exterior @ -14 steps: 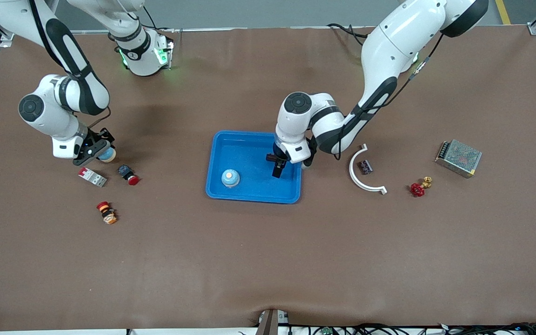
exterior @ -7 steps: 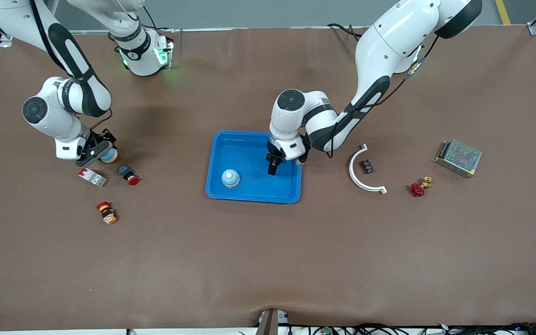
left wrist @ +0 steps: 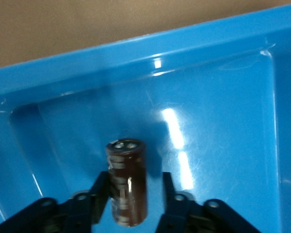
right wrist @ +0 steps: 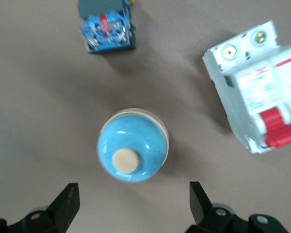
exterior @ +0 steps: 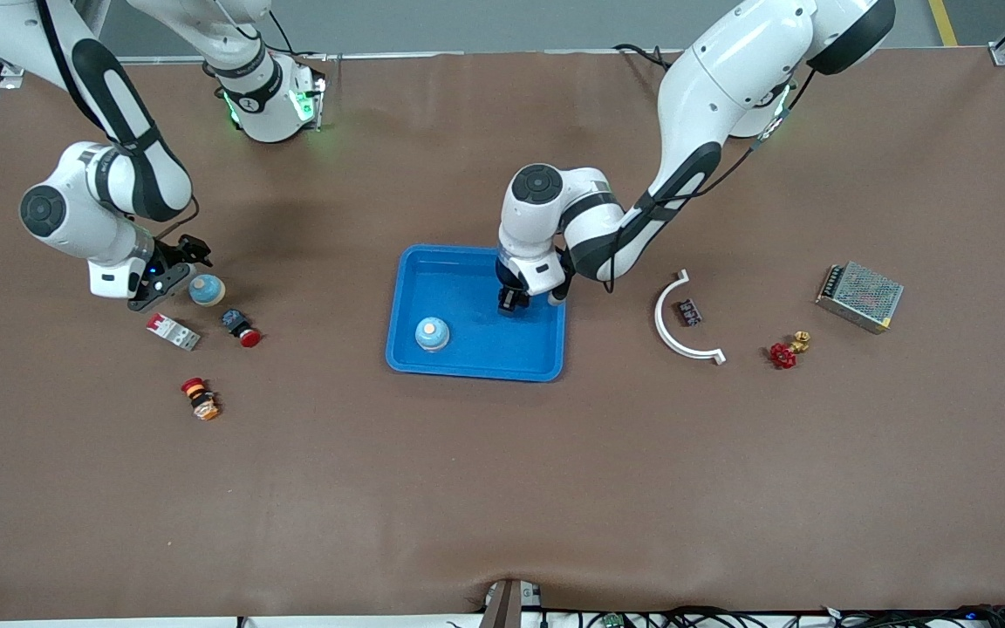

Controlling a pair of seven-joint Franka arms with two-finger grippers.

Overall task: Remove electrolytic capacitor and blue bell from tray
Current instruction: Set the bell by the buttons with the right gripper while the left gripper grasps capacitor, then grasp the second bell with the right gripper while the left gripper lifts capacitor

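2 white arms with glossy shells, black oval panels and round black joint caps. A thin black cable runs along each. Green lights glow at the right arm's base. Each end effector is black.

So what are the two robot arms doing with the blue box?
The left gripper is down in the tray, its fingers on either side of the electrolytic capacitor. One blue bell sits in the tray. The right gripper is open above another blue bell on the table, beside a white and red breaker.
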